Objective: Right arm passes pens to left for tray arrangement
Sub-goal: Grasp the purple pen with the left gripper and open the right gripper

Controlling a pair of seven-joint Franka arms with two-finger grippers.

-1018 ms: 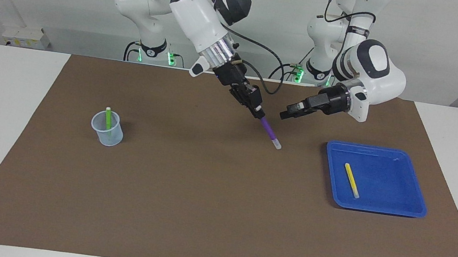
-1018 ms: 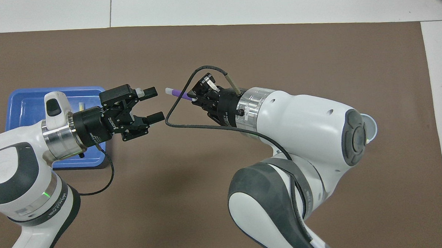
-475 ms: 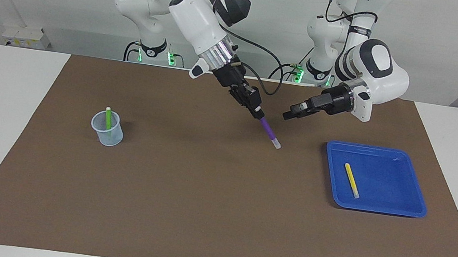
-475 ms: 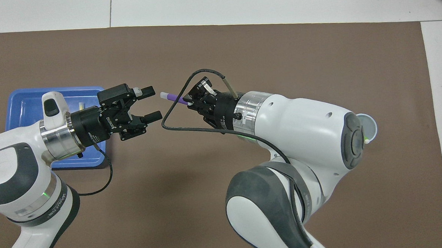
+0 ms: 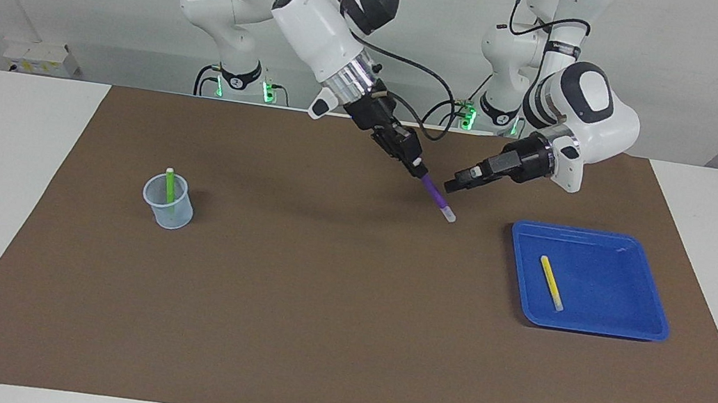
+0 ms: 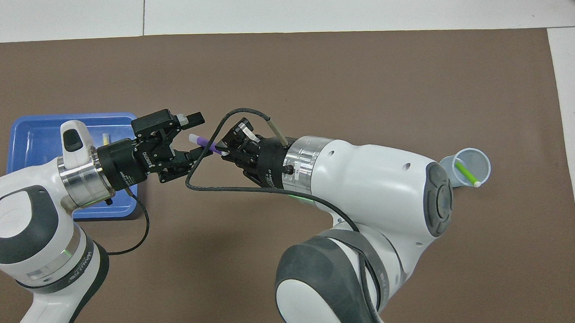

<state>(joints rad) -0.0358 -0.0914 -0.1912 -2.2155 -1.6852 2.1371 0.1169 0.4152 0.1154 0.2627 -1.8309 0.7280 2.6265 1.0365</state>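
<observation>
Purple pen (image 5: 434,193) in mid-handover: the right gripper (image 5: 415,163), reaching out over the brown mat (image 5: 316,308) at mid-table, pinches the pen by its upper end so that the pale tip slants down toward the left arm's end of the desk. The left gripper (image 5: 456,183) waits in the air just beside it, jaws spread wide and holding nothing; in the overhead view the pen's free end (image 6: 197,139) lies between its two fingers (image 6: 196,118), but whether either finger touches the barrel cannot be told.

Done well, the step would likely see the left gripper close squarely across the purple barrel, well clear of the right gripper's fingers, and the right gripper let go only once that grip is firm; an early release would probably drop the pen onto the mat.

Already in the blue tray (image 5: 655,320), which sits on the mat toward the left arm's end of the desk, the yellow pen (image 5: 551,283) lies flat on the floor, apart from the rim. At the right arm's end, the green pen (image 5: 170,185) leans upright in a small translucent cup (image 5: 169,204), untouched. By this count one pen is arranged, one is changing hands and one is not yet fetched.
</observation>
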